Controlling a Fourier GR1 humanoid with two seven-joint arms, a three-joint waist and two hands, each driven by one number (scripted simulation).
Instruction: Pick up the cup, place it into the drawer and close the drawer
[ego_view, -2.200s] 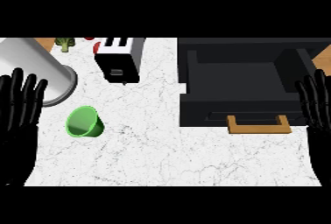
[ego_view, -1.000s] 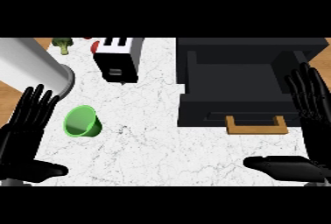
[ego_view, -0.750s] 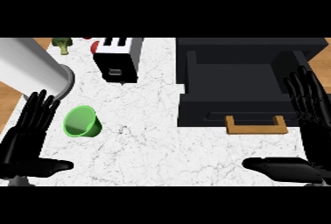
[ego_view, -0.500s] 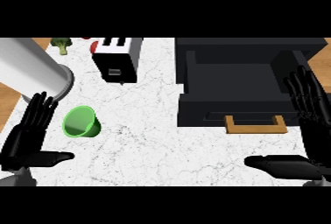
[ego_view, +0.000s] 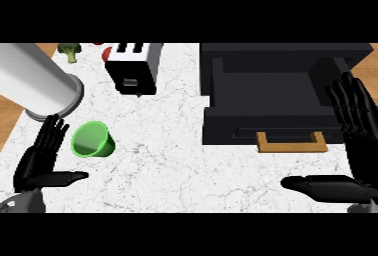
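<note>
A green cup (ego_view: 93, 140) stands upright on the white marble counter (ego_view: 177, 165), its mouth facing up. My left hand (ego_view: 42, 162) is just left of the cup, open, fingers straight up and thumb pointing right, not touching it. The black drawer (ego_view: 277, 107) stands pulled open at the right, with a wooden handle (ego_view: 291, 143) on its front. My right hand (ego_view: 356, 145) is open at the right edge, beside the drawer's front corner, thumb stretched left below the handle.
A large grey cylinder (ego_view: 35, 85) leans in at the upper left, close to the cup. A black and white toaster (ego_view: 133, 67) stands at the back middle. A green vegetable (ego_view: 70, 51) lies at the far left back. The wooden floor shows past the counter's left edge.
My left hand has drawn in toward the cup and lowered, ending just left of it. The right hand barely moved. The cup and the drawer stayed still.
</note>
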